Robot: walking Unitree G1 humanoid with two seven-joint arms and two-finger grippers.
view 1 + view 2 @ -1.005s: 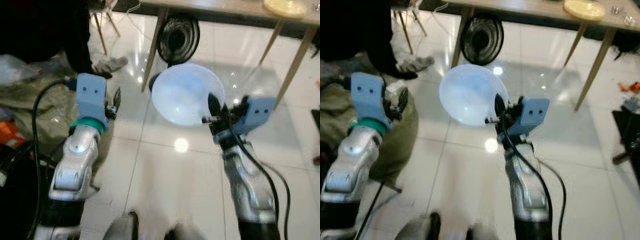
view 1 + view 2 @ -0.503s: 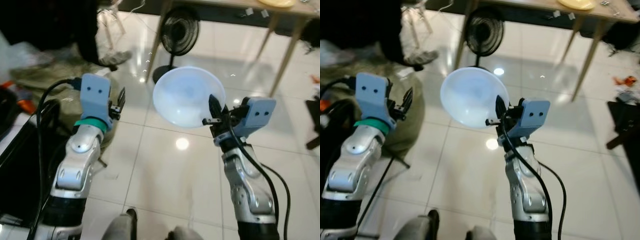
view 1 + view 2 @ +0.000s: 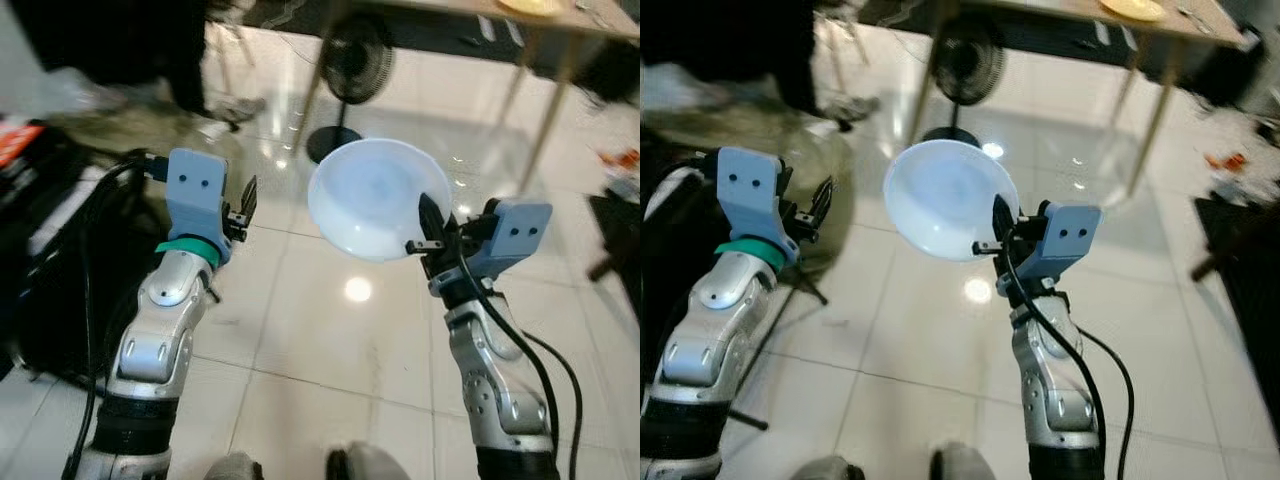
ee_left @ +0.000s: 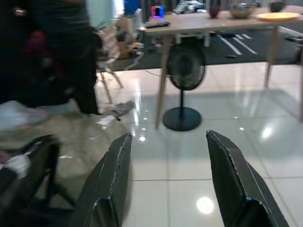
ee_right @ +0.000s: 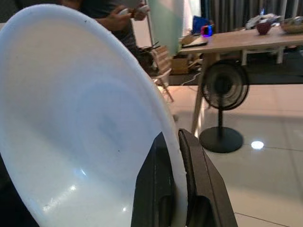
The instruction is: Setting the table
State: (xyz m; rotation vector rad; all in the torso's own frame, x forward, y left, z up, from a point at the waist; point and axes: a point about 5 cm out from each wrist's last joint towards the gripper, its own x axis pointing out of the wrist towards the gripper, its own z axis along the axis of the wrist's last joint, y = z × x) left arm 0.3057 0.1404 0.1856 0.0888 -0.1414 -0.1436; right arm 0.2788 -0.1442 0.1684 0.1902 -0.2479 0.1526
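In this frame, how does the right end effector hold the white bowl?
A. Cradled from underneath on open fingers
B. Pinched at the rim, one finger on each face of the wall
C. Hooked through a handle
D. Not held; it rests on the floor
B: the right end effector has its two black fingers closed on the rim of the white bowl, one on either face, holding it above the floor.

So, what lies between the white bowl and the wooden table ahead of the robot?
A black standing fan on glossy floor tiles stands between the white bowl, held by the right end effector, and the wooden table, as the left eye view shows.
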